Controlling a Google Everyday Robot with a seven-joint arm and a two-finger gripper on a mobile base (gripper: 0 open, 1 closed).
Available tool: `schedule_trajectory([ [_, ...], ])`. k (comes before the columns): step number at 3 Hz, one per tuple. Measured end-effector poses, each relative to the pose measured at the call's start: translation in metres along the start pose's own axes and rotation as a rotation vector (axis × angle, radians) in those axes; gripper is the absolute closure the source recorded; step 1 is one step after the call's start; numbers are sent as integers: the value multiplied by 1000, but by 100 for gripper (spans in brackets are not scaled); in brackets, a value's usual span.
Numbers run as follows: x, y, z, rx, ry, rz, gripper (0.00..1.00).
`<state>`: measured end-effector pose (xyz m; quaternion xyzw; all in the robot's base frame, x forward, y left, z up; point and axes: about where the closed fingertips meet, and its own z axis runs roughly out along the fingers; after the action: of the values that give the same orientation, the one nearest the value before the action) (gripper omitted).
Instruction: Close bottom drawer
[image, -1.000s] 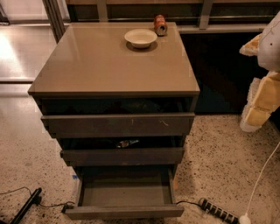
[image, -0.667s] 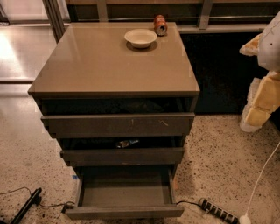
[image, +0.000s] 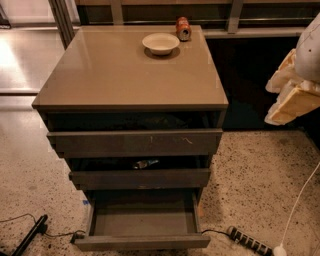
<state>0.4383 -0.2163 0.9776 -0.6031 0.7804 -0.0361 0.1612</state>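
Observation:
The bottom drawer (image: 142, 242) is the lowest of three dark grey-brown drawers in a cabinet (image: 130, 75) with a tan top. It stands pulled far out toward me, and its shallow tray looks bare inside. My gripper (image: 294, 87) shows as white and pale-yellow parts at the right edge of the view. It hangs above cabinet-top height, well right of the cabinet and well above the drawer, touching nothing.
The top drawer (image: 135, 142) and middle drawer (image: 140, 178) are each slightly out, with a small object (image: 145, 163) in the gap between them. A white bowl (image: 160, 43) and a can (image: 183, 28) sit on the cabinet top. A power strip (image: 248, 240) and white cable (image: 301, 196) lie on the floor at right, a black cord (image: 31, 234) at left.

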Motion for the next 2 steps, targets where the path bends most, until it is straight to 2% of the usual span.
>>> schedule_trajectory([
  [1, 0, 0, 0, 0, 0, 0, 81],
  [2, 0, 0, 0, 0, 0, 0, 100],
])
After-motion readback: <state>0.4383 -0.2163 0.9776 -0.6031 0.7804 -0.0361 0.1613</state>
